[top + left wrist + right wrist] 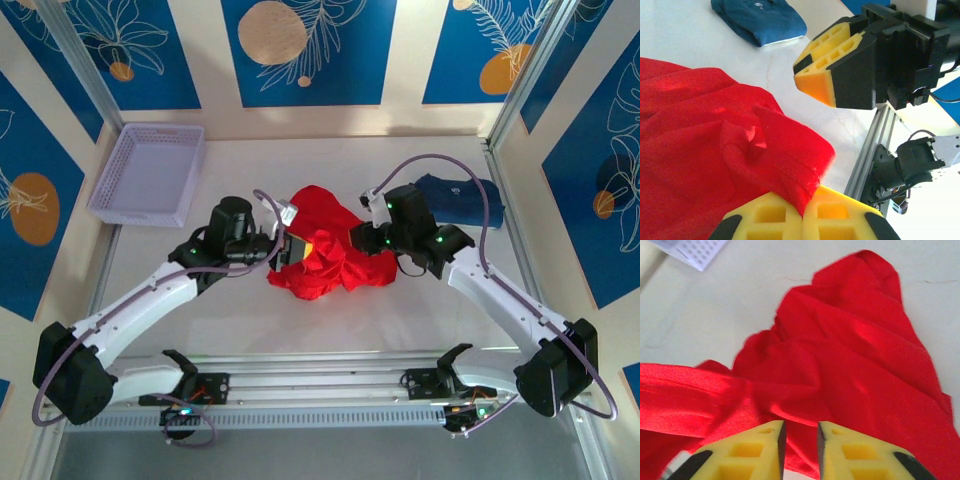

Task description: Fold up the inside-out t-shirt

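The inside-out t-shirt [325, 250] is a crumpled bright red heap in the middle of the table. My left gripper [290, 248] sits at its left edge. In the left wrist view the yellow jaws of my left gripper [804, 212] are shut on a folded edge of the t-shirt [715, 150]. My right gripper [358, 238] is at the heap's right side. In the right wrist view my right gripper [800, 440] stands slightly open just above the t-shirt [850, 355], red cloth showing in the gap. The left wrist view also catches my right gripper [805, 70] hovering over the t-shirt.
A folded dark navy garment [460, 197] lies at the back right, also in the left wrist view [760, 20]. A lavender mesh basket [150, 172] stands at the back left. An aluminium rail [320, 375] runs along the near edge between the arm bases.
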You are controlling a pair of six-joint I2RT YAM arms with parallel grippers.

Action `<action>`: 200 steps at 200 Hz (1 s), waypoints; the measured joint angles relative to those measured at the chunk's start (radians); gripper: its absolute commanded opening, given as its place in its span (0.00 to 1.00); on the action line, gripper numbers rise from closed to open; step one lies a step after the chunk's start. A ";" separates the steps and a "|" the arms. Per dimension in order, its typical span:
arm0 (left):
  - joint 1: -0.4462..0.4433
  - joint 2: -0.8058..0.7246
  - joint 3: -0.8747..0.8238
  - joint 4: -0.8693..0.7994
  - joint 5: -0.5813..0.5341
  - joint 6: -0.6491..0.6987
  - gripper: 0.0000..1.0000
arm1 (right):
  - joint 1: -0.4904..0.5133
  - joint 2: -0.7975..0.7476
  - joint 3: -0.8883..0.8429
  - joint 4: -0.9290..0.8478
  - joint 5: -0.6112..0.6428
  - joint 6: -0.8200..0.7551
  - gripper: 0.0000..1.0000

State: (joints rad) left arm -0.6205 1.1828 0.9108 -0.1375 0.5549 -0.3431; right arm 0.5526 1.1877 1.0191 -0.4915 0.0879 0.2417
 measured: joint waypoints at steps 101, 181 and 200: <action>0.011 0.006 0.000 -0.007 0.003 -0.016 0.00 | 0.015 -0.023 -0.032 0.084 -0.220 0.064 0.61; 0.012 0.005 0.000 -0.027 0.002 -0.014 0.00 | 0.042 0.105 0.008 0.076 -0.146 0.117 0.27; 0.012 0.005 0.000 -0.030 0.000 -0.014 0.00 | 0.030 0.093 0.007 0.076 -0.144 0.125 0.20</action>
State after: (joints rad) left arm -0.6086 1.1873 0.9108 -0.1673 0.5549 -0.3573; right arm 0.5823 1.2804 1.0264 -0.4152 -0.0563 0.3668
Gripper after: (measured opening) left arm 0.036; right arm 0.242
